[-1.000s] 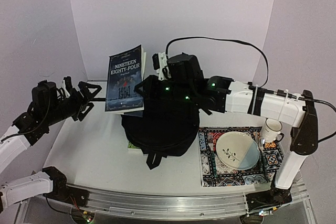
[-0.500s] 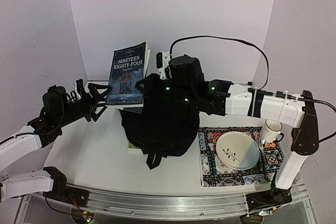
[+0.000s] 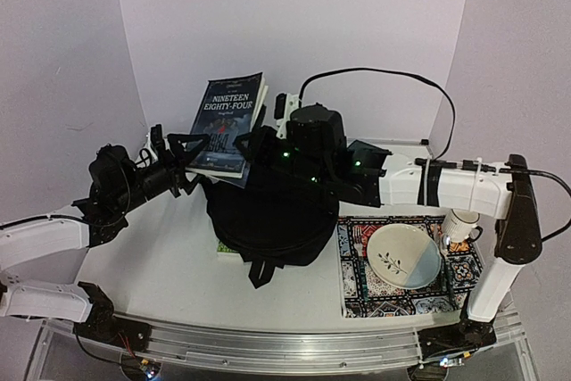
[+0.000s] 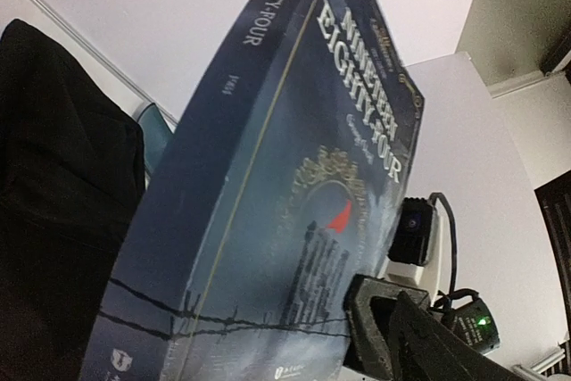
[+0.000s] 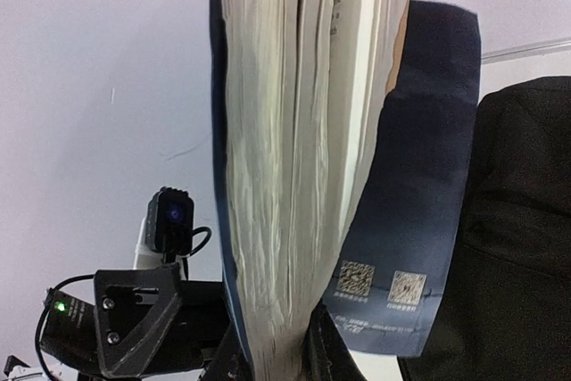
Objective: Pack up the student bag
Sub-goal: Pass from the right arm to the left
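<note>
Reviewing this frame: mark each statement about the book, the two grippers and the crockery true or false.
1. The right gripper grips the Nineteen Eighty-Four book. True.
2. The book lies flat on the table. False: it is held up, tilted, above the student bag.
3. The left gripper is open, close by the book's lower left edge. True.
4. The mug stands on the plate. False: it stands beside the plate, at the far right corner of the patterned placemat.
5. The plate is packed inside the bag. False: it lies out on the placemat, right of the bag.
</note>
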Controlling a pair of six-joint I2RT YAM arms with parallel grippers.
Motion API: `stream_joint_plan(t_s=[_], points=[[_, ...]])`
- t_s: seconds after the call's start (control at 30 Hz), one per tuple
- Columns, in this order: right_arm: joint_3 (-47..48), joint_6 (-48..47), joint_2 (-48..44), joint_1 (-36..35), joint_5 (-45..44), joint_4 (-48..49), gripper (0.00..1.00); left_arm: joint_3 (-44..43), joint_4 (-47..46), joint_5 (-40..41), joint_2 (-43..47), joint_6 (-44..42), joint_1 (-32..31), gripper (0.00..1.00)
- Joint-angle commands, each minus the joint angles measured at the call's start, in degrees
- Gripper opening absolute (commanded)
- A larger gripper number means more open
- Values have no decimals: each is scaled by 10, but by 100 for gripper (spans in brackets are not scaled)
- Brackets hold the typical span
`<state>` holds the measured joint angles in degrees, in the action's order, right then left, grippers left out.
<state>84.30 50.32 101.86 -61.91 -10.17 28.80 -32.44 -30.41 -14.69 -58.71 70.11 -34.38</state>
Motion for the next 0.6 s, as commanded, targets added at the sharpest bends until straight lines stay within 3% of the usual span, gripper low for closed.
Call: stream_joint_plan(t_s=[0.0,0.3,0.4,0.57], points=[[-8,27,-42,2,-54,143,0,-2,-117,26,-11,21,-20,85],[-62,69,-40,2,-100,179,0,-24,-169,50,-35,34,-48,70],[-65,75,-36,3,-97,181,0,-29,-183,50,-44,32,-51,59],[-59,67,-31,5,-75,161,0,-21,-187,62,-50,20,-51,30]])
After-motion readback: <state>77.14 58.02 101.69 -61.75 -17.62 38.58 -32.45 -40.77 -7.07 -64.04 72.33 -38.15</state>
